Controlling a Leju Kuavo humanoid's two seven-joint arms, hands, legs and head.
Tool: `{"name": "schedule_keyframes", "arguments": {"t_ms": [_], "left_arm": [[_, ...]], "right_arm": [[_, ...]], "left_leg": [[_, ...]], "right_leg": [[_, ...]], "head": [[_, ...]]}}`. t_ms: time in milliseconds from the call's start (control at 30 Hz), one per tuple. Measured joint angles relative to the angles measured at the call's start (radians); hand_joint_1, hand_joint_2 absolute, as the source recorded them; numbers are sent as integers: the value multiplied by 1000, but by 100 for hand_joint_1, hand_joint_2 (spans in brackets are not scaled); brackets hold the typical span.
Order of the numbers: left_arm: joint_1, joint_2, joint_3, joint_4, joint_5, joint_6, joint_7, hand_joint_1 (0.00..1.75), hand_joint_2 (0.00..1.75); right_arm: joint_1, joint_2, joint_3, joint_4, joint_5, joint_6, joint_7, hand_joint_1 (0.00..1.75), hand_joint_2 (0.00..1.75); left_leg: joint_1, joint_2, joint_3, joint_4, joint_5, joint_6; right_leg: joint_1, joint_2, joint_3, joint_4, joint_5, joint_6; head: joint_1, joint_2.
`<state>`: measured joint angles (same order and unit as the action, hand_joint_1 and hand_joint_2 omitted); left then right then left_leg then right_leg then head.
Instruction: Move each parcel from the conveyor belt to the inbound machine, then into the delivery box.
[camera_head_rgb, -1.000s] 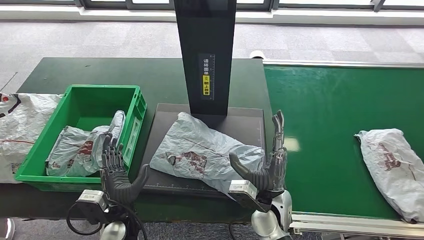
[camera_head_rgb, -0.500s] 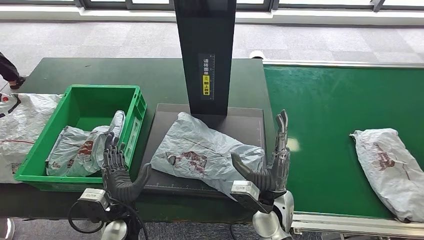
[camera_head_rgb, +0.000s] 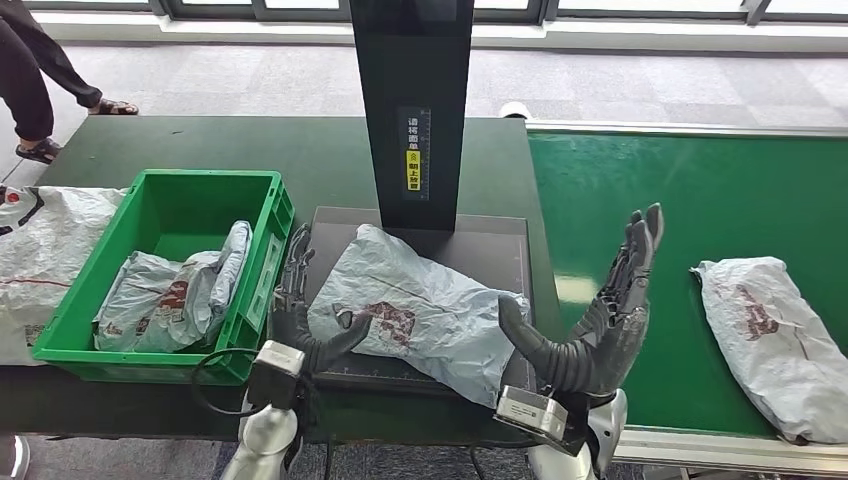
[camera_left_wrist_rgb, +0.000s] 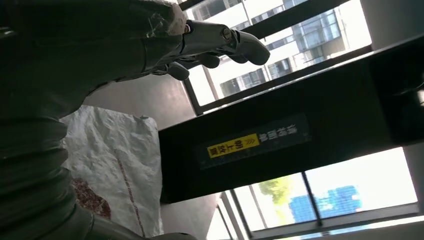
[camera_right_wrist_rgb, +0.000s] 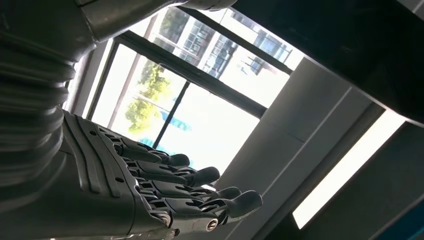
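Observation:
A grey plastic parcel (camera_head_rgb: 415, 305) with a red print lies on the black inbound machine plate (camera_head_rgb: 500, 252) under its dark post (camera_head_rgb: 412, 110). My left hand (camera_head_rgb: 300, 320) is open at the parcel's left edge, thumb close to the bag; the same parcel (camera_left_wrist_rgb: 112, 165) shows beside that hand (camera_left_wrist_rgb: 190, 40) in the left wrist view. My right hand (camera_head_rgb: 600, 320) is raised and open, just right of the parcel, over the belt's edge, and its fingers (camera_right_wrist_rgb: 185, 192) are spread and empty in the right wrist view. A second parcel (camera_head_rgb: 770, 335) lies on the green conveyor belt (camera_head_rgb: 680, 210).
The green delivery box (camera_head_rgb: 175, 215) at the left holds a grey parcel (camera_head_rgb: 175, 295). More white bags (camera_head_rgb: 45, 250) lie on the table left of the box. A person's legs (camera_head_rgb: 45, 70) pass at the far left.
My left hand has moved right from the box front to the parcel's left edge. The right hand swung out rightward and up. The belt parcel drifted left. A person walked into view.

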<state>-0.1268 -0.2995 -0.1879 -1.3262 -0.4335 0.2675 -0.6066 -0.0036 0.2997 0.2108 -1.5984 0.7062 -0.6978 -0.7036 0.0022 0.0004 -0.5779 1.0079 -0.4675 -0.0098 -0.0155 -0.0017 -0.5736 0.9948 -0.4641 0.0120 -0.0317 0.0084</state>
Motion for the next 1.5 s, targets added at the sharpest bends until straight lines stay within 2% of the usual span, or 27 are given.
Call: {"name": "schedule_keyframes", "arguments": {"t_ms": [67, 267, 600, 733, 1000, 1300, 1333, 1367, 1467, 1500], "left_arm": [[-66, -3, -13, 96, -73, 51, 53, 0, 175], [-170, -14, -18, 305, -110, 96, 49, 0, 175], [-212, -26, -19, 446, -175, 120, 71, 0, 175], [-233, -27, -30, 496, -247, 150, 127, 0, 175], [-282, -27, -75, 611, -478, 192, 303, 0, 175], [-323, -27, -119, 685, -563, 179, 377, 1, 175], [-325, -27, -120, 690, -565, 179, 379, 7, 175], [-329, -27, -123, 695, -569, 177, 383, 31, 175], [-337, -27, -132, 712, -597, 165, 400, 148, 175], [-339, -27, -135, 718, -607, 161, 405, 167, 175]], "right_arm": [[0, 2, 1, -37, -2, 0, 0, 0, 175], [0, 2, 2, -89, -3, 0, 0, 0, 175], [0, 2, 2, -104, -8, 1, 0, 0, 175], [0, 2, 2, -106, -10, 1, 0, 0, 175], [0, 2, 2, -106, -12, 1, 0, 0, 175], [0, 2, 2, -106, -15, 1, 0, 0, 175], [0, 2, 2, -106, -15, 1, 0, 0, 175], [0, 2, 2, -106, -16, 1, 0, 0, 175], [0, 2, 2, -106, -18, 1, 0, 0, 175], [0, 2, 2, -106, -19, 1, 0, 0, 175]], "left_leg": [[0, 0, 1, 0, 0, 0], [0, 1, 1, 0, 1, 0], [0, 1, 1, 0, 1, 0], [0, 1, 1, 0, 1, 0], [0, 1, 1, 0, 1, 0], [0, 0, 2, 0, 1, 0], [0, 0, 2, 0, 1, 0], [0, 0, 2, 0, 1, 0], [0, -1, 3, 0, 1, 1], [0, -1, 3, 0, 1, 1]], "right_leg": [[0, 0, 1, 0, 1, 0], [0, 1, 1, 0, 1, 0], [0, 1, 1, 0, 1, 0], [0, 1, 1, 0, 1, 0], [0, 1, 1, 0, 1, 0], [0, -1, 2, 0, 1, 0], [0, -1, 3, 0, 1, 0], [0, -1, 3, 0, 1, 0], [0, -1, 4, 0, 1, 0], [0, -2, 4, 0, 1, 0]], "head": [[0, 0], [0, 0], [0, 0], [0, 0], [0, 0], [0, 0], [0, 0], [0, 0], [0, 0], [0, 0]]}}
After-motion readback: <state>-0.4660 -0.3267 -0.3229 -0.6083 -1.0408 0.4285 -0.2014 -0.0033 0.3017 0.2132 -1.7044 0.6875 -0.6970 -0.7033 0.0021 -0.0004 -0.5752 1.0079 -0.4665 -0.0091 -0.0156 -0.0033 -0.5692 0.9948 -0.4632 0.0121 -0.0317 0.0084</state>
